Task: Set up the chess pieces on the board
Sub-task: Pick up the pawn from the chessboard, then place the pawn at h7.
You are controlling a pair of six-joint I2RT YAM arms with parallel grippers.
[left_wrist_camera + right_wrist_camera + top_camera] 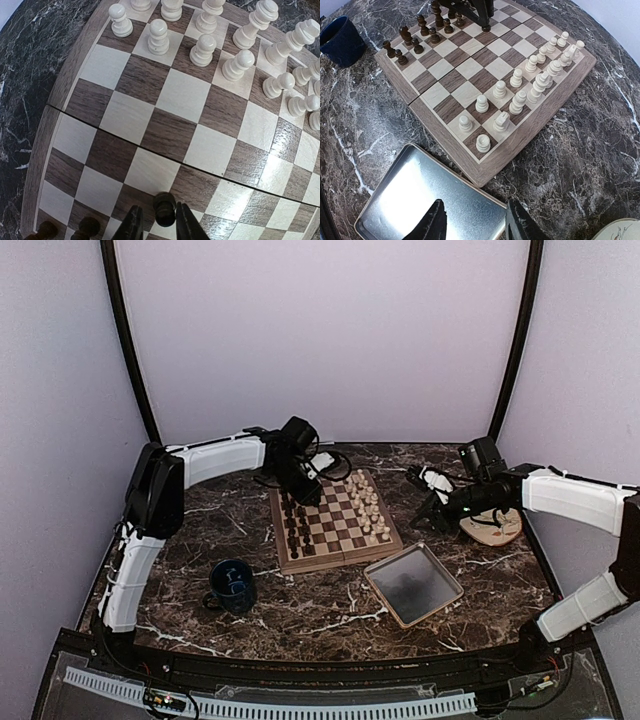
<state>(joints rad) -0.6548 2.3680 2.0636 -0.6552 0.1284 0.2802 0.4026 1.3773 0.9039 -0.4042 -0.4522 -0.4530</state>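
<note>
1. Straddling a dark pawn [164,209] on the board [170,135], dark side, my left gripper [159,220] sits narrow; pinching or not, I cannot tell.
2. A skewed squeeze could tip it into neighbouring pawns [87,227].
3. Right gripper [476,222]: spread, empty.

No text, label or number is readable.
</note>
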